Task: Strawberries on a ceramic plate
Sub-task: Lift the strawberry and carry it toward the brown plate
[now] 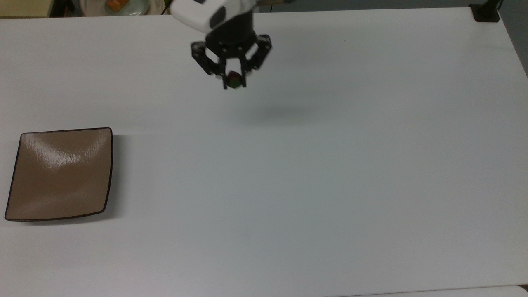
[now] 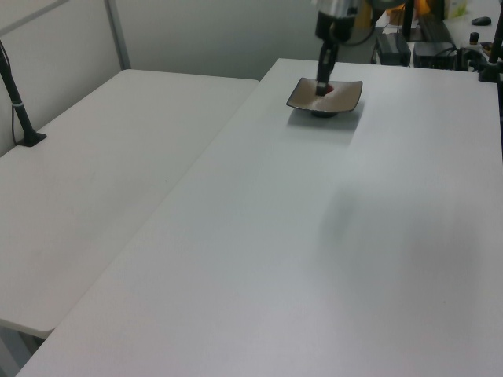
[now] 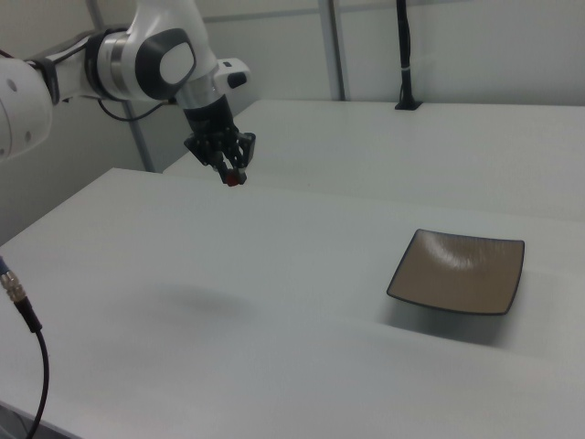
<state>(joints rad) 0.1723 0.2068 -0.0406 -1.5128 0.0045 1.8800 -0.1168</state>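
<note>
Counter (image 1: 330, 185): a wide white surface that takes up most of the top view; a soft shadow lies on it just below the centre top of the frame, lower than the hand and a little to the top view's right.
Second white surface (image 2: 94, 181): fills the left half of the left view, beside the counter, with a dark post standing at its far left edge.
Arm (image 3: 137, 59): white with dark joints, reaching in from the upper left of the right view and bending down to the hand.
Ceramic plate (image 1: 24, 194): square, glossy tan-brown with a thin dark rim, lying flat on the counter at the left edge of the top view, in its lower half. In the right view (image 3: 416, 288) it sits right of centre, well apart from the hand. In the left view (image 2: 352, 100) it lies near the top, right of centre.
Hand (image 1: 234, 80): black, pointing down, at the top of the top view left of centre, raised above the counter. Its two fingers are closed on the strawberry. In the right view (image 3: 234, 177) it hangs in the upper left.
Strawberry (image 1: 233, 79): tiny, red and green, pinched between the fingertips, off the counter and well apart from the plate in the top view. A red speck at the fingertips in the right view (image 3: 234, 180).
</note>
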